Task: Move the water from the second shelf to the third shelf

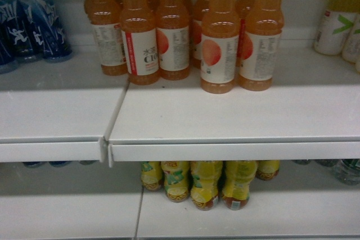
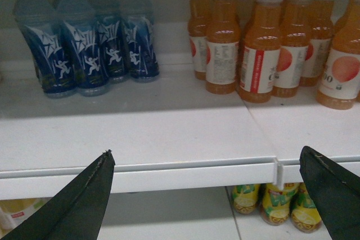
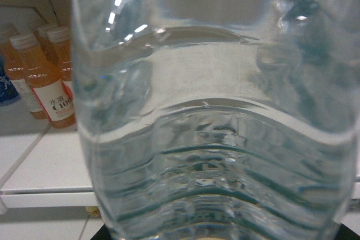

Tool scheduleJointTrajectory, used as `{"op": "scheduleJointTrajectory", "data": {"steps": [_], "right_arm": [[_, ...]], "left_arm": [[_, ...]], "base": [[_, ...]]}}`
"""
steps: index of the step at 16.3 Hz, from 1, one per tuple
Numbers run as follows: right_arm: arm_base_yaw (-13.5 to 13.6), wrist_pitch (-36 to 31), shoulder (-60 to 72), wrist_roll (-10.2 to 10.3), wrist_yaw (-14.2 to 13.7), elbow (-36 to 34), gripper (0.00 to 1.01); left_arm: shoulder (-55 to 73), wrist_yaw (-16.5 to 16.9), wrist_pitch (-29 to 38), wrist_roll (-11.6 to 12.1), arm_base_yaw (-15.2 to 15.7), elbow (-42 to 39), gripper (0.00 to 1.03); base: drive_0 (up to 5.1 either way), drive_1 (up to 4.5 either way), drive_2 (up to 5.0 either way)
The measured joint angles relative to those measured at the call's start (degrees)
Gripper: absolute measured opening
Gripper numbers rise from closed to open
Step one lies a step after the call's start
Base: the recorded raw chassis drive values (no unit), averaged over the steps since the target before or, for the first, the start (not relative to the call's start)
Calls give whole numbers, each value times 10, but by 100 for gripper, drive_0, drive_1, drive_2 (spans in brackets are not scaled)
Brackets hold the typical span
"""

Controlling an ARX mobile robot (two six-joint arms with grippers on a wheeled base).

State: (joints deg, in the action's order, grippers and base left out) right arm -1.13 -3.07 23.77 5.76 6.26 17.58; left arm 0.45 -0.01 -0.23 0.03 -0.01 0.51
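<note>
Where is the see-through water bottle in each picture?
Head view: not in it.
Left wrist view: not in it; only the two dark fingertips of the open left gripper show.
Right wrist view: the clear ribbed plastic water bottle fills almost the whole picture, right against the camera.
Shared landmark: the orange drink bottles with white labels on the white shelf.

Beyond the jaws: blue bottles [image 2: 84, 49] left, orange juice bottles [image 2: 264, 49] right, yellow bottles [image 1: 208, 184] below.
</note>
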Motion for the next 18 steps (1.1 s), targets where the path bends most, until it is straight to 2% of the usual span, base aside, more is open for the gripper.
{"op": "scheduleJointTrajectory", "data": {"steps": [18], "right_arm": [[0,-3,-1,0,0,0,41]], "left_arm": [[0,0,0,0,0,0,98]], "base": [[-504,241,241]]}}
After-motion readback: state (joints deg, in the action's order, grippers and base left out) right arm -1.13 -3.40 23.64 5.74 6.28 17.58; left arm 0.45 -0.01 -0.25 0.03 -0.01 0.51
